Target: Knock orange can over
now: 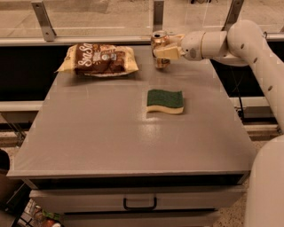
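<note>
The orange can (159,43) is held just above the far edge of the grey table (97,133), right of the middle, and looks upright. It has a shiny orange-gold body and a silver top rim. My gripper (167,50) reaches in from the right on the white arm (222,42). Its pale fingers (168,52) lie against the right and front side of the can and cover its middle.
A brown snack bag (98,58) lies at the far left of the table, left of the can. A green and yellow sponge (165,100) lies in the middle right. A metal rail with posts (158,13) runs behind the table. A drawer handle (140,205) is below the front edge.
</note>
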Available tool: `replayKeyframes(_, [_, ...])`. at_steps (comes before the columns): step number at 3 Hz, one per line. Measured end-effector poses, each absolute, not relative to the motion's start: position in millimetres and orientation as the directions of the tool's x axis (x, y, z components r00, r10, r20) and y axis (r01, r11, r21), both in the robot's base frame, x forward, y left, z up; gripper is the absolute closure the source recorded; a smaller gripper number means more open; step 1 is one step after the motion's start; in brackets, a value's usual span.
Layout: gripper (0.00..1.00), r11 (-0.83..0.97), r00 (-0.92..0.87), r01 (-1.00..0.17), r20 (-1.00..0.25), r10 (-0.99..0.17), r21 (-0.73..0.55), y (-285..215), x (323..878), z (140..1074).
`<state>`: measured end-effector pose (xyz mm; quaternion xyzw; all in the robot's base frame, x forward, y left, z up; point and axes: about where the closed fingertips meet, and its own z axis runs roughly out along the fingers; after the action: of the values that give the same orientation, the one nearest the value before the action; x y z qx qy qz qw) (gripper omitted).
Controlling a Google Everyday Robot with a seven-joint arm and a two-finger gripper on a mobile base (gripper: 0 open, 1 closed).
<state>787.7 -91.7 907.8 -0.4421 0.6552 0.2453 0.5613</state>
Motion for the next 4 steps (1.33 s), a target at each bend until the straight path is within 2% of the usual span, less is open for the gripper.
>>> replayKeyframes(2, [1.00, 0.485, -0.034, -0.841, -0.871, -0.490, -0.240, -124.8, 775.8, 932.0])
replayKeyframes(4, [1.00, 0.457, -0.124, -0.835, -0.704, -0.700, -0.307, -143.5, 756.6, 936.8])
